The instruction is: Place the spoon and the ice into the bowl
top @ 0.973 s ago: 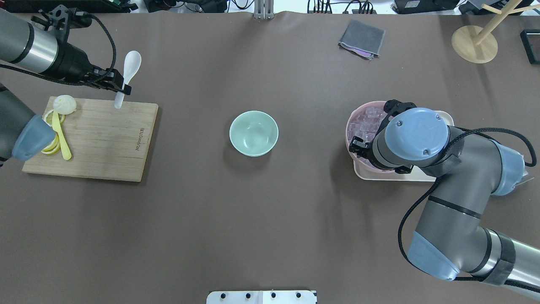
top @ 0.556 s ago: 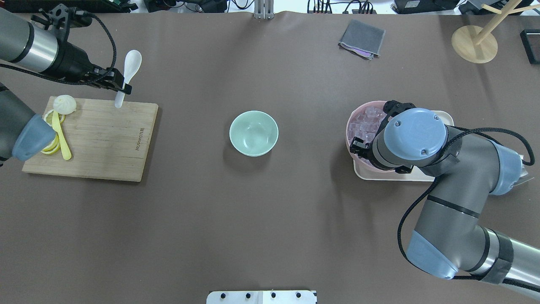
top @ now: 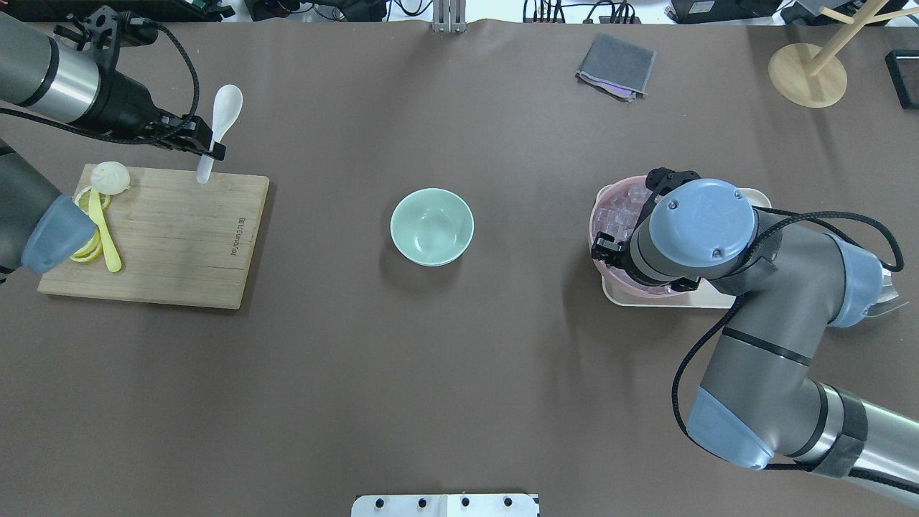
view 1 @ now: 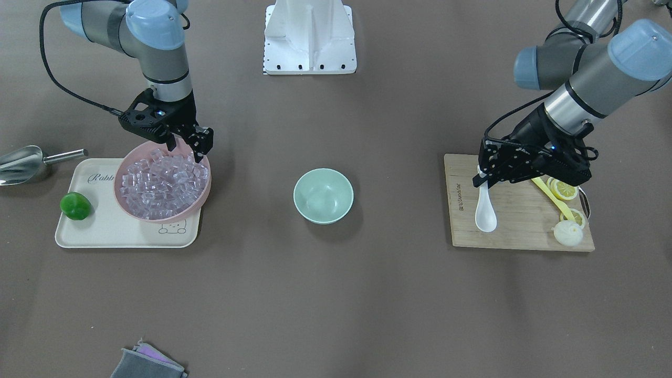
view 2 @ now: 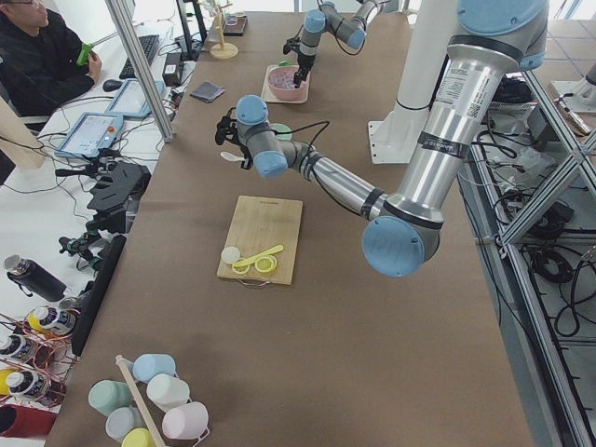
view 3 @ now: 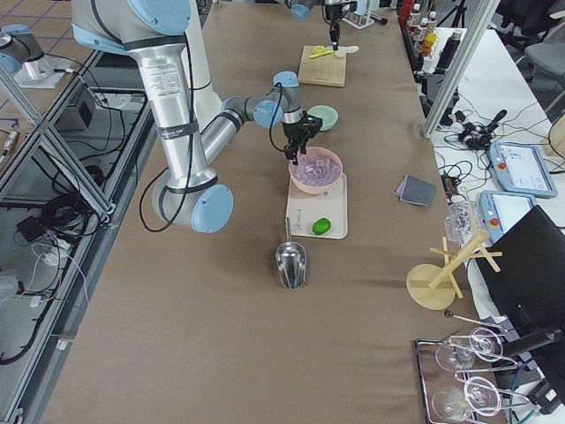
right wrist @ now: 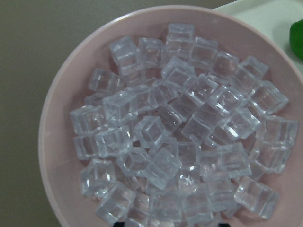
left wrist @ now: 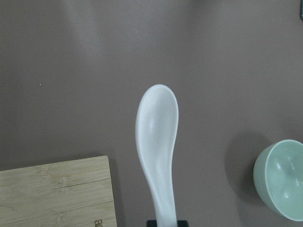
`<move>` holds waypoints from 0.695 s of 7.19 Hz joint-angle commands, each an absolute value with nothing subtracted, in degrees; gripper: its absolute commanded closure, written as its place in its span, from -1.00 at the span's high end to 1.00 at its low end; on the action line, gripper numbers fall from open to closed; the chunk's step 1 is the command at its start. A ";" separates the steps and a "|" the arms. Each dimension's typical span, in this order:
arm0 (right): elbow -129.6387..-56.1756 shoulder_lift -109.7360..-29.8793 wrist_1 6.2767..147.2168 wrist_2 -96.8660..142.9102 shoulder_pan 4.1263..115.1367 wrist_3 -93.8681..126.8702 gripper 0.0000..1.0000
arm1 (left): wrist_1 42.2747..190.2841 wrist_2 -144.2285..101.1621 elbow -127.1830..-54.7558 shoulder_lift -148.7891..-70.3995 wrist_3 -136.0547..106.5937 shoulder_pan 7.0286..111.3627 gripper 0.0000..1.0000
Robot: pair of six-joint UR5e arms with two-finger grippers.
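Note:
My left gripper [top: 210, 148] is shut on the handle of the white spoon [top: 225, 108] and holds it in the air over the far edge of the cutting board [top: 172, 237]. The scoop end points away from the robot. The spoon fills the left wrist view [left wrist: 157, 142], with the mint-green bowl [left wrist: 281, 179] at its right edge. The bowl [top: 431, 226] stands empty at the table's middle. My right gripper [view 1: 185, 145] is open just above the near rim of the pink bowl [view 1: 126, 207], which is full of ice cubes [right wrist: 161, 142]. It holds nothing.
The pink bowl stands on a cream tray [view 1: 105, 233] with a green lime [view 1: 75, 205]. A steel scoop [view 1: 21, 163] lies beside the tray. Lemon slices and a yellow utensil [top: 108, 240] lie on the cutting board. A grey cloth [top: 616, 66] and a wooden stand [top: 808, 72] sit at the far side.
My right arm has stayed nearly still over the pink bowl. My left gripper has stayed still with the spoon.

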State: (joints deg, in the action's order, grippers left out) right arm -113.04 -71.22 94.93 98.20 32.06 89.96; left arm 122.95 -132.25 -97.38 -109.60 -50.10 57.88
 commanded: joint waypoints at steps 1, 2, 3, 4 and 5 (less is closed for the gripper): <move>-112.94 -71.02 95.01 98.35 32.43 89.56 0.45 | 122.96 -132.27 -97.47 -109.60 -50.10 57.92 -1.00; -112.94 -71.02 95.01 98.44 32.43 89.65 0.45 | 122.96 -132.19 -97.47 -109.60 -50.01 57.92 -1.00; -112.94 -70.84 94.92 98.87 32.52 90.08 0.46 | 122.96 -132.19 -97.38 -109.60 -50.01 57.92 -1.00; -112.77 -70.58 94.92 99.14 32.52 90.61 0.47 | 122.96 -132.19 -97.47 -109.60 -50.01 57.92 -1.00; -112.15 -70.49 94.92 99.14 32.52 92.27 0.49 | 122.96 -132.19 -97.47 -109.60 -50.01 57.92 -1.00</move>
State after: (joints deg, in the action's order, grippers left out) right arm -112.68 -70.66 94.93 99.00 32.50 90.78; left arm 122.96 -132.19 -97.44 -109.60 -50.01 57.92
